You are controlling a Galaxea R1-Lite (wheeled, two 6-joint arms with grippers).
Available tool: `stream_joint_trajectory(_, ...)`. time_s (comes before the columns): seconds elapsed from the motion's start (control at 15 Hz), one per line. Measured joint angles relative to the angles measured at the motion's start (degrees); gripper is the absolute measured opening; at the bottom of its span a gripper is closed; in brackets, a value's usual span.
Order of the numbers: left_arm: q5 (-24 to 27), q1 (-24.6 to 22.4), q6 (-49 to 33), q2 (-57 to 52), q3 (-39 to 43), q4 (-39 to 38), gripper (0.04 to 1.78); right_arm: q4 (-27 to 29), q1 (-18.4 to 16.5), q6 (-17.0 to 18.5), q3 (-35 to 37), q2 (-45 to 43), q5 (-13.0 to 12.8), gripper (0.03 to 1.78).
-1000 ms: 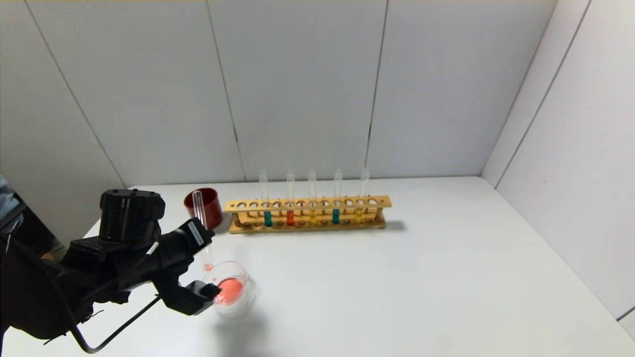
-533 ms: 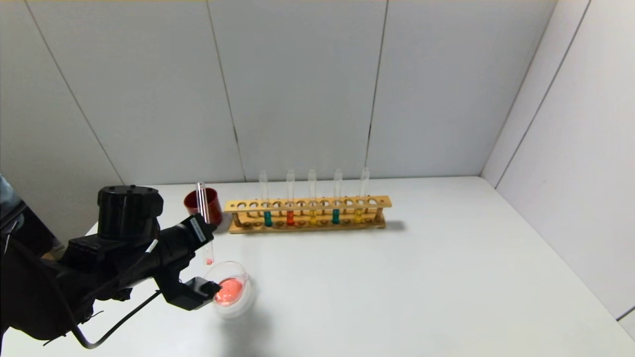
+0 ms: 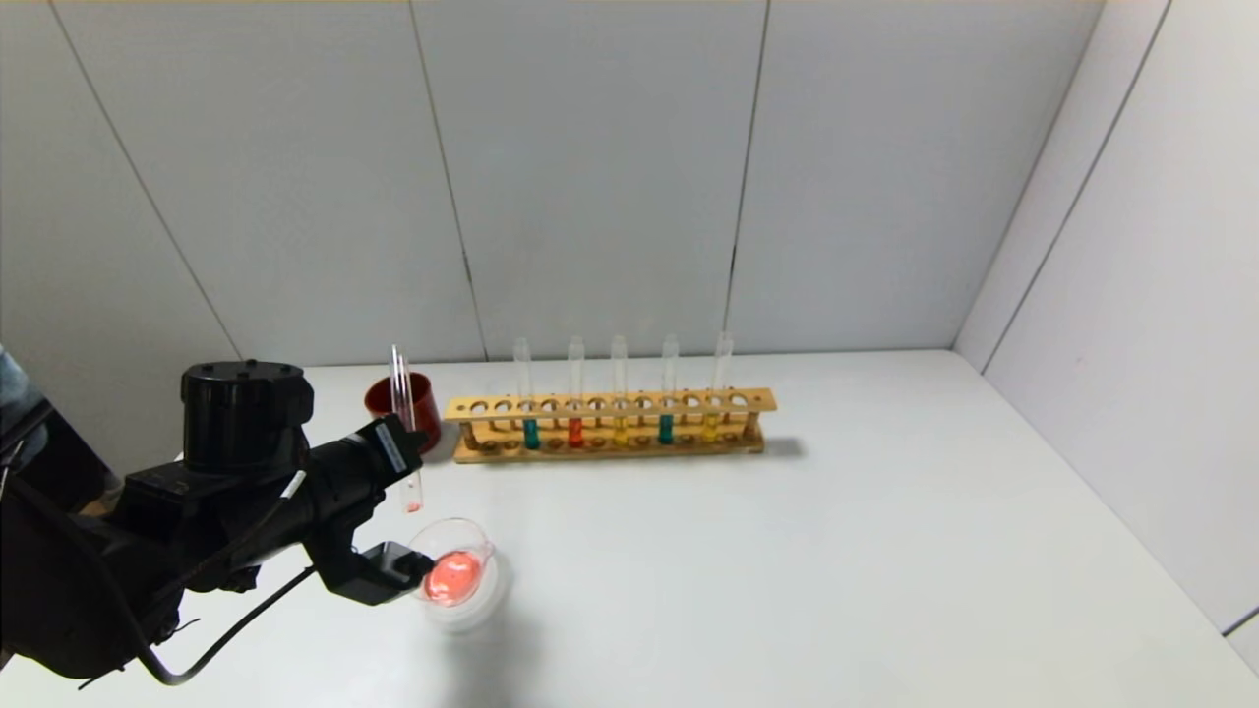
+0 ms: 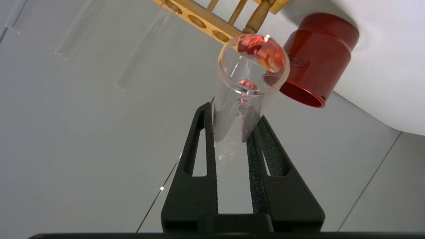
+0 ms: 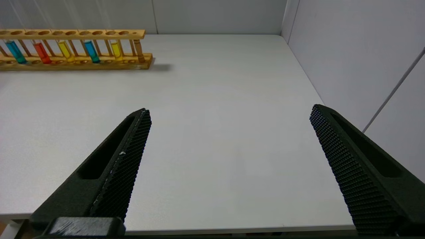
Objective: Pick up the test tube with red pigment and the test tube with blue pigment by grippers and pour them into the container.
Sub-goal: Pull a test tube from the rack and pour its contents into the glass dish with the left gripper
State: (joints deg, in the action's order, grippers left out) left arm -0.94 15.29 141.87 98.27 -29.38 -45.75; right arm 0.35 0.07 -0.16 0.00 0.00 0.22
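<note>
While we look down from the head view, we see a white table [image 3: 787, 551] boxed in by pale grey wall panels [image 3: 590, 177] at the back and on the right. A wooden rack [image 3: 610, 425] stands near the back edge and holds five upright tubes; among them the test tube with blue pigment [image 3: 666, 393] sits between two yellow-liquid tubes [image 3: 619, 393], and a dark red cup [image 3: 403, 408] stands just beside the rack's left end. Our left gripper [image 4: 232, 132] is clamped on the test tube with red pigment [image 3: 404, 433], which it holds nearly vertical, mouth down, with what looks like only a pink trace at its tip. That tip hangs just above and behind the container [image 3: 454, 572], a clear glass dish on the table holding orange-red liquid. Our right gripper [image 5: 229, 132] hangs over the table's near right part with its jaws spread wide, grasping nothing.
</note>
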Motion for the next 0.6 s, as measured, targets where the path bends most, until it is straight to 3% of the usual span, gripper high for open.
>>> stream_joint_trajectory(0.4, -0.4, 0.0, -1.1, -0.6, 0.9, 0.2, 0.32, 0.0, 0.0, 0.0, 0.0, 0.0, 0.0, 1.75)
stream_joint_trajectory(0.6, -1.0, 0.0, -7.3, -1.2, 1.6, 0.4, 0.32, 0.0, 0.0, 0.0, 0.0, 0.0, 0.0, 1.75)
